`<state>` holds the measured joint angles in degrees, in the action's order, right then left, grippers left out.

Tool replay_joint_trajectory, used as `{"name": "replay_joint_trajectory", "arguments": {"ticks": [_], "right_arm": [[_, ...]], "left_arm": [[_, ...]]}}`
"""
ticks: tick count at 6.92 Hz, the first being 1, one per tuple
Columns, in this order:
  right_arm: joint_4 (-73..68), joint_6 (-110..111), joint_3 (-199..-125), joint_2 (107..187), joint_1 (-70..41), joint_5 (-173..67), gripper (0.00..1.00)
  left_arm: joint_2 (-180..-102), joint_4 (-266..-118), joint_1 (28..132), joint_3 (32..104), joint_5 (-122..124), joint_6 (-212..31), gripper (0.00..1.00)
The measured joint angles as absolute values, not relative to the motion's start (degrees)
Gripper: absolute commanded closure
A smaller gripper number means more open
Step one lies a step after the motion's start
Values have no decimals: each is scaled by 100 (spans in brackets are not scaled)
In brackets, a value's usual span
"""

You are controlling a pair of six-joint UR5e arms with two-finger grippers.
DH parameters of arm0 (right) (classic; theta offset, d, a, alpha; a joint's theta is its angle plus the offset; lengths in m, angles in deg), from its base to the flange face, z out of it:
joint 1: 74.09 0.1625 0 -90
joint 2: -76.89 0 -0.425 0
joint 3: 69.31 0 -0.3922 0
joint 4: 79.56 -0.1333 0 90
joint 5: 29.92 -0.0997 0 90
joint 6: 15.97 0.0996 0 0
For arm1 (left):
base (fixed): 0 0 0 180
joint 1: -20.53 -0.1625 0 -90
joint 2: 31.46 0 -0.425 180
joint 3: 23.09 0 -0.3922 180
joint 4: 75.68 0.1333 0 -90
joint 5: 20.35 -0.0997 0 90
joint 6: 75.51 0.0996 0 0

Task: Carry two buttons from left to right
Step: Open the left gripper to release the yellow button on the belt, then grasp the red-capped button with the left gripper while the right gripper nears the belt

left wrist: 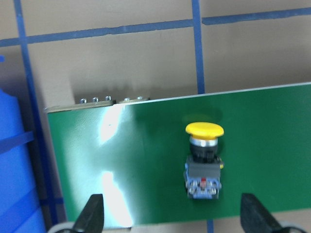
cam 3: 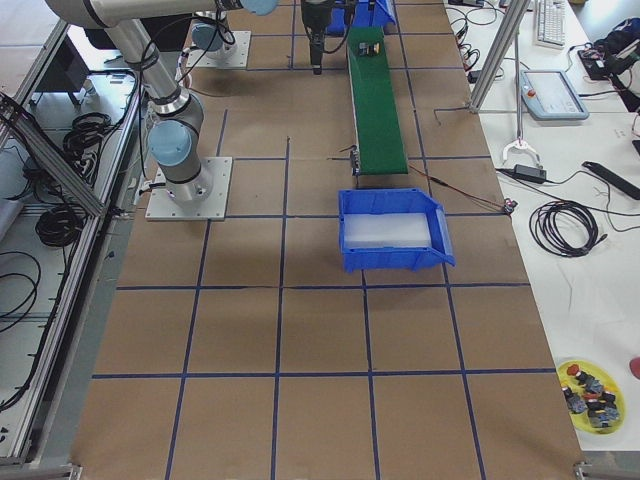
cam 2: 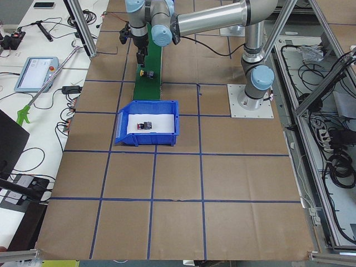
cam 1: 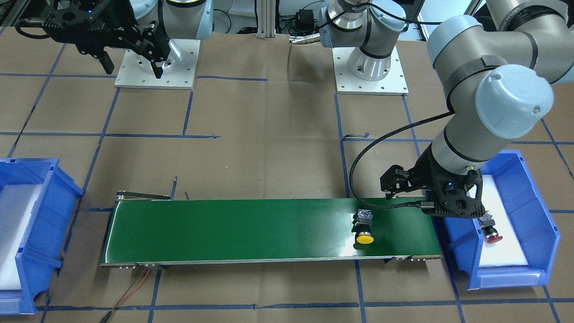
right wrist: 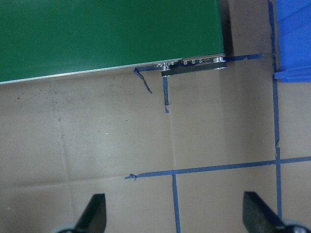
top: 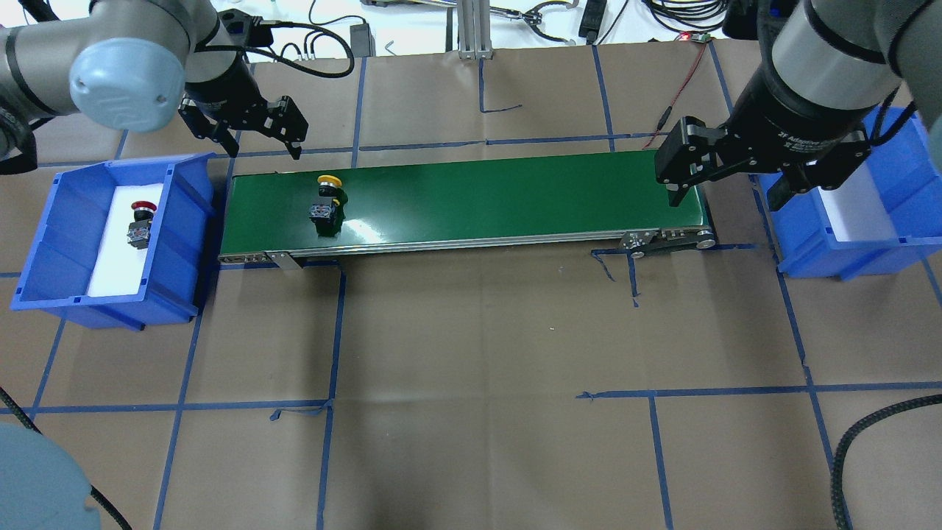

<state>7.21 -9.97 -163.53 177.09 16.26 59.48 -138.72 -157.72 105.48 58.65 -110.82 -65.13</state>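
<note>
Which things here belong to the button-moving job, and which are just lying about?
Job: yellow button, red button, green conveyor belt, left blue bin, right blue bin.
Lying about: yellow dish of small parts, teach pendant.

Table (top: 471,353): surfaced in brown board, gridded with blue tape. Carried directly on it: green conveyor belt (top: 515,199); left blue bin (top: 66,221); right blue bin (top: 831,254); two metal base plates (cam 1: 157,67).
</note>
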Motion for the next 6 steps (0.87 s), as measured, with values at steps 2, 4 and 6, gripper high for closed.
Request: {"name": "replay_joint_trajectory", "arguments": {"ticks": [2, 4, 6], "right_arm": [[730, -989, -16353, 17709, 1631, 5940, 0], [745, -977, -16358, 17709, 1640, 5932, 0], [768, -979, -16361, 17709, 1643, 5943, 0]], "left_arm": [[-13852, -15961, 10271, 5733, -11088, -6348, 0], [-13892, -15987, 9685, 5711, -11073, -5838, 0], [-13976, -15928, 8993, 5707, -11078, -5084, 1]]}}
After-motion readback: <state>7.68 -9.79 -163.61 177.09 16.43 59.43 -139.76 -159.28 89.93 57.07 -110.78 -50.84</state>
